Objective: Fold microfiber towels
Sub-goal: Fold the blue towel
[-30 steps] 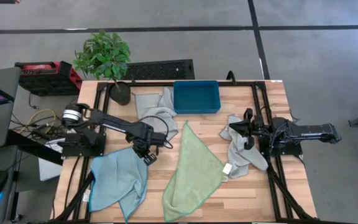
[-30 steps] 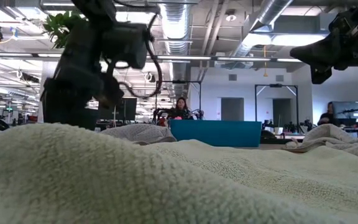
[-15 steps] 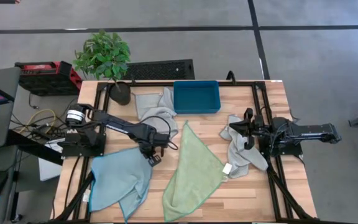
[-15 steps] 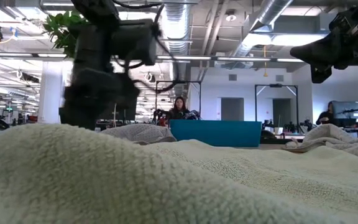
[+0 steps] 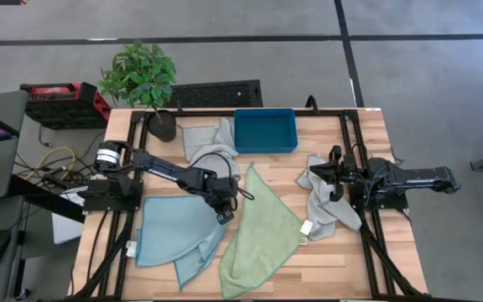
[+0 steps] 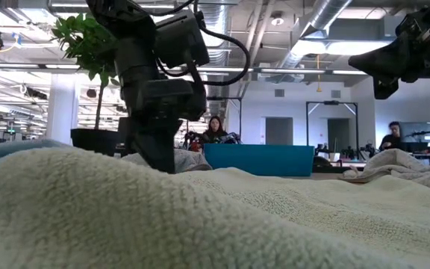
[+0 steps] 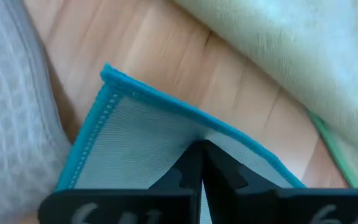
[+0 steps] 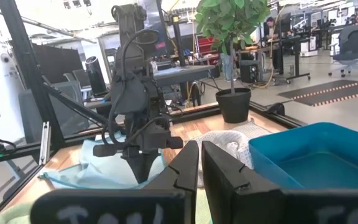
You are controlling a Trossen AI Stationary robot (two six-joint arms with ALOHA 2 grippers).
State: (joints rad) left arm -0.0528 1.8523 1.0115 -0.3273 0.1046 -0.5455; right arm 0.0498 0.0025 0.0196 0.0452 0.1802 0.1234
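Observation:
The light blue towel (image 5: 174, 239) lies on the table's near left, with a folded flap at its near edge. My left gripper (image 5: 225, 211) is shut on its far right corner, right beside the light green towel (image 5: 262, 231), which lies spread at mid-table. One pale grey towel (image 5: 208, 144) lies bunched beside the teal bin. The other grey towel (image 5: 325, 201) lies crumpled at the right. My right gripper (image 5: 335, 178) hovers above that towel, slightly open and empty. My left gripper pinches the blue towel between its two fingers just behind the hemmed far right corner (image 7: 185, 140). The corner's tip (image 7: 107, 71) sticks out past the fingertips. The fingers come from above, pointing down. The rest of the towel lies on the table.
A rigid teal bin (image 5: 265, 130) stands at the far middle, and a potted plant (image 5: 145, 84) at the far left corner. Bare wood shows at the near right (image 5: 350, 268). People sit in the room beyond the table.
My left gripper, shut on the blue towel's corner, has gone toward the table's right edge, up to the green towel. The blue towel has slid right along the table with it and spread out wider; its near folded flap trails behind.

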